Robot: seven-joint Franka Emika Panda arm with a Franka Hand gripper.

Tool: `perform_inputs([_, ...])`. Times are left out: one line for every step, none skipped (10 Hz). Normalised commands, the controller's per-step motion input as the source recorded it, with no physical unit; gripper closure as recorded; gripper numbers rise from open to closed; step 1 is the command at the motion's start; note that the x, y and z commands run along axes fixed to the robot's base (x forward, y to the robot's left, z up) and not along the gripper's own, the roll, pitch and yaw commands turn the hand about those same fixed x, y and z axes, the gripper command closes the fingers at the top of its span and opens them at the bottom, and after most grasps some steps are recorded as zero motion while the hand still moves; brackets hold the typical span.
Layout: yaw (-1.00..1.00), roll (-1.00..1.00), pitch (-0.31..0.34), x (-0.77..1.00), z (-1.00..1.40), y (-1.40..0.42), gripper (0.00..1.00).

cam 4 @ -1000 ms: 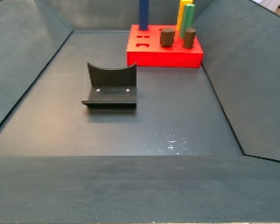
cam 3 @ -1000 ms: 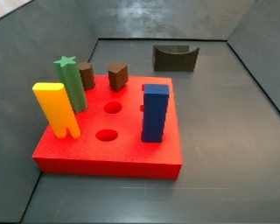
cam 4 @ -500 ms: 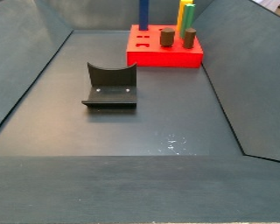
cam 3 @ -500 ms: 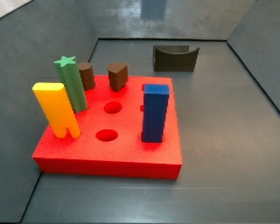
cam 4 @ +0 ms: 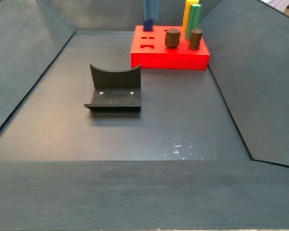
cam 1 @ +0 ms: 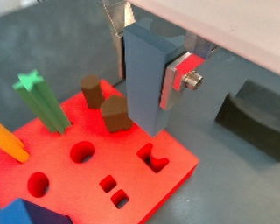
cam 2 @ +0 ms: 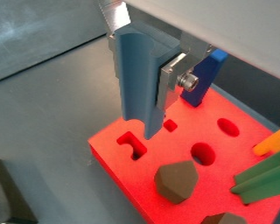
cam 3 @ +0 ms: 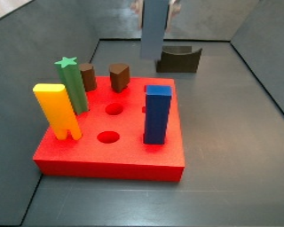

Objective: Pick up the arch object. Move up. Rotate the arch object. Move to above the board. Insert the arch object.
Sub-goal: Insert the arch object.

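My gripper (cam 1: 146, 84) is shut on the arch object (cam 1: 140, 74), a tall pale steel-blue piece held upright between the silver fingers (cam 1: 175, 83); it also shows in a wrist view (cam 2: 136, 79). In a side view the arch object (cam 3: 154, 28) hangs from the top edge, above the far side of the board (cam 3: 109, 152). The board is a thick red slab with holes. Its arch-shaped slot (cam 1: 156, 158) lies just below the piece's lower end, with a gap between them. The other side view shows the board (cam 4: 172, 56) far off and the lower part of the piece at the top edge, but not the gripper.
On the board stand a yellow post (cam 3: 58, 111), a green star post (cam 3: 72, 84), two brown posts (cam 3: 118, 77) and a dark blue square post (cam 3: 156, 113). The dark fixture (cam 3: 177, 58) stands on the floor behind the board, and grey walls enclose the floor.
The arch object has come down into a side view from the top edge, from out of sight to hanging over the board's far side. Nothing on the board has moved.
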Motion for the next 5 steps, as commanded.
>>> perform_inputs([0.00, 0.07, -0.140, 0.05, -0.85, 0.01, 1.00])
perform_inputs([-0.04, 0.13, -0.114, 0.26, -0.82, 0.00, 1.00])
perform_inputs([-0.07, 0.22, -0.026, 0.40, -0.66, 0.00, 1.00])
perform_inputs([-0.06, 0.29, 0.000, 0.37, -0.57, 0.00, 1.00])
perform_inputs([0.00, 0.28, 0.003, 0.14, -0.60, 0.00, 1.00])
